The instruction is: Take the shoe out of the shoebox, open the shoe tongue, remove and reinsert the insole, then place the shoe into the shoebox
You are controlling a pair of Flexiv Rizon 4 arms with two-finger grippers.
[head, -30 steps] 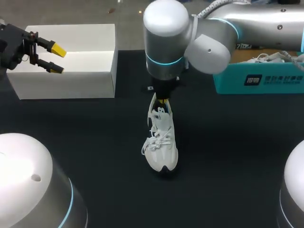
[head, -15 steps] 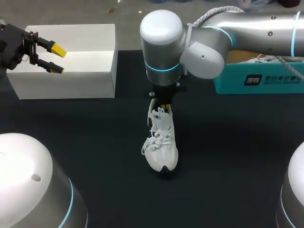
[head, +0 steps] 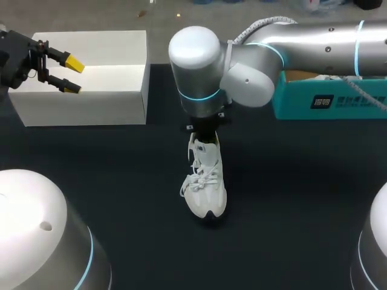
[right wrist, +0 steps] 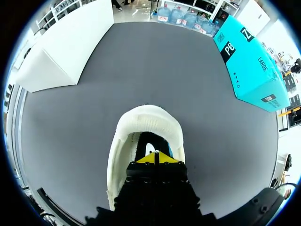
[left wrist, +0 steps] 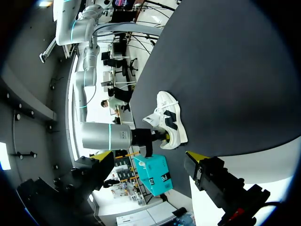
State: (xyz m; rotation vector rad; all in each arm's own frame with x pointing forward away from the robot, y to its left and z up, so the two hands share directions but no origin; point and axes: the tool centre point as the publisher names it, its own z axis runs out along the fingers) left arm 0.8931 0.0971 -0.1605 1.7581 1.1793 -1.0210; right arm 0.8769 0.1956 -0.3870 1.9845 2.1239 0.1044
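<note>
Presently: right claw down in the shoe, left claw spread over the white box.
Found the white lace-up sneaker point(head: 204, 181) upright near the middle of the black table point(head: 302, 211), toe toward 6 o'clock, heel toward 12, outside both boxes. Saw the right gripper point(right wrist: 155, 157) with its yellow tips pressed together inside the heel opening, just above the dark insole point(right wrist: 149, 140); could not make out any pinch on it. Saw the left gripper point(head: 68, 74) at 10 o'clock, fingers spread with nothing between, hovering over the white cardboard box point(head: 91, 103). Noted the teal cardboard box point(head: 326, 101) at 2 o'clock, well apart from the sneaker.
</note>
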